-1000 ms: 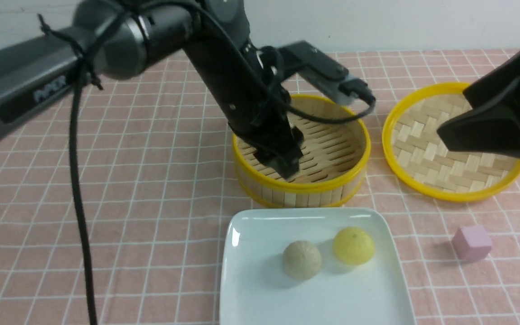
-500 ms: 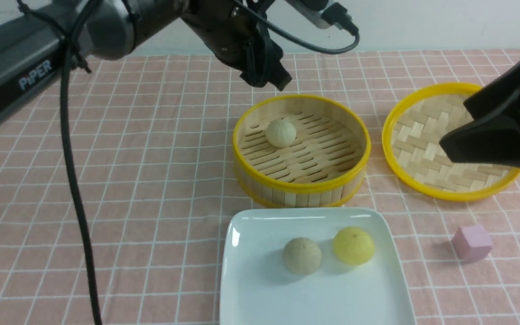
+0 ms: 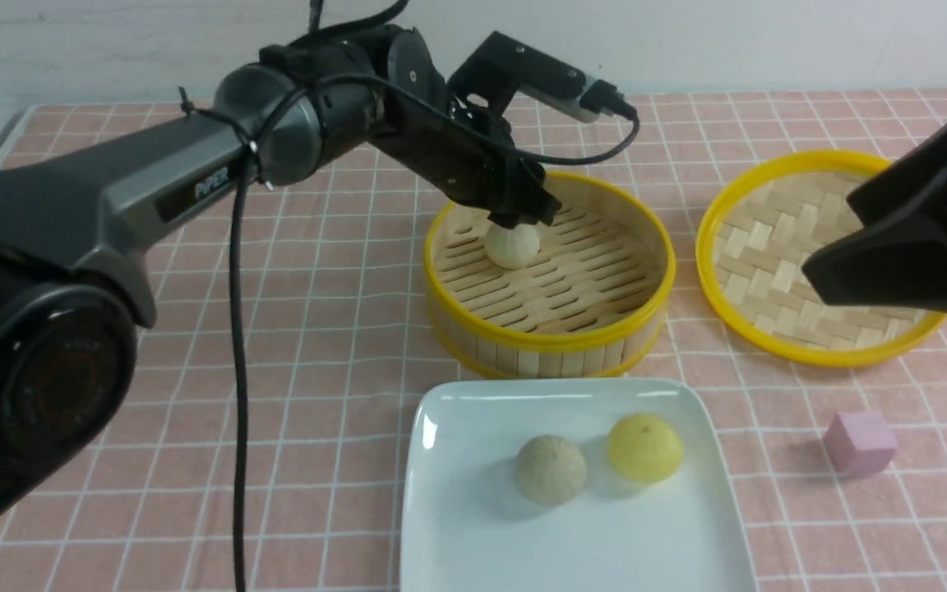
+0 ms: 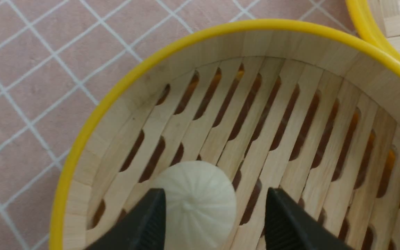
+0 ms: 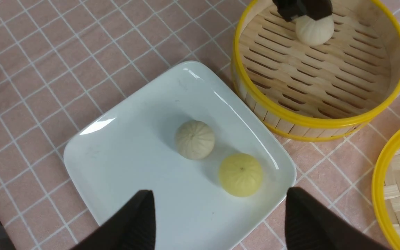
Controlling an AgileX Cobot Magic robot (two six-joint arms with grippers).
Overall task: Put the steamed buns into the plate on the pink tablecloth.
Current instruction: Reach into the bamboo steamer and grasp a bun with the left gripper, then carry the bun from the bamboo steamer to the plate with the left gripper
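Steamed buns (image 5: 195,139) — three smooth, matte domes, each with fine pleats running to a central nub. Two rest on the plate (image 3: 473,534), a glossy white rounded square with a shallow raised rim at the lower centre of the front view. The beige bun (image 3: 551,469) and the yellow bun (image 3: 644,447) sit just beside each other. The white bun (image 3: 513,247) sits on the slatted floor of the bamboo steamer (image 3: 552,341), a round yellow-rimmed drum at frame centre.

The pink tablecloth (image 3: 317,329) carries a grid of thin white lines. The woven lid (image 3: 769,247), herringbone-patterned and yellow-rimmed, lies at the right. A pink cube (image 3: 860,442) appears at the lower right of the front view only.

The front view shows the left gripper (image 4: 215,201) directly over the white bun but hides its finger spacing. The left wrist view resolves it: the jaws are spread astride the bun — one finger against its side, the other apart from it.

The right wrist view shows the right gripper (image 5: 219,192) spread wide above the plate, holding nothing.
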